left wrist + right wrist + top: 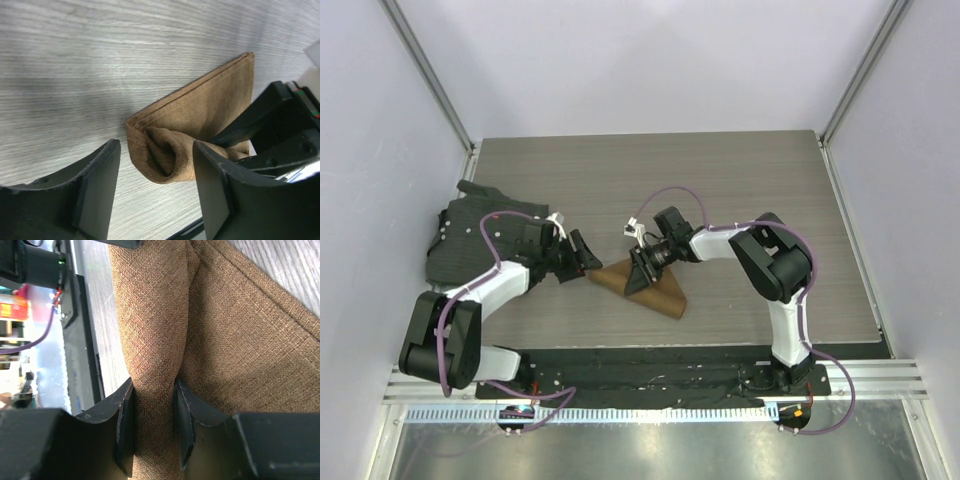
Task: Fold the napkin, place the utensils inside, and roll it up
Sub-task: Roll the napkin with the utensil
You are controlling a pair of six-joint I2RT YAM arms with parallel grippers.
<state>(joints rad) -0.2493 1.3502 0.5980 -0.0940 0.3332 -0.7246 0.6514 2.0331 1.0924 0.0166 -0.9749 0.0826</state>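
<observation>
The tan-brown napkin point(655, 290) lies folded into a triangle on the table, its near edge partly rolled into a thick fold. My right gripper point(642, 274) is shut on that rolled fold, and in the right wrist view point(154, 390) both fingers pinch the cloth point(240, 340). My left gripper point(588, 258) is open and empty just left of the napkin's left end. In the left wrist view point(156, 148) the rolled end of the napkin point(172, 150) lies just beyond the spread fingers. The knife is hidden.
A dark grey-black textured mat point(470, 235) lies crumpled at the table's left side, under my left arm. The right gripper's black body point(280, 125) shows at the right of the left wrist view. White walls enclose the wood-grain table point(650, 170).
</observation>
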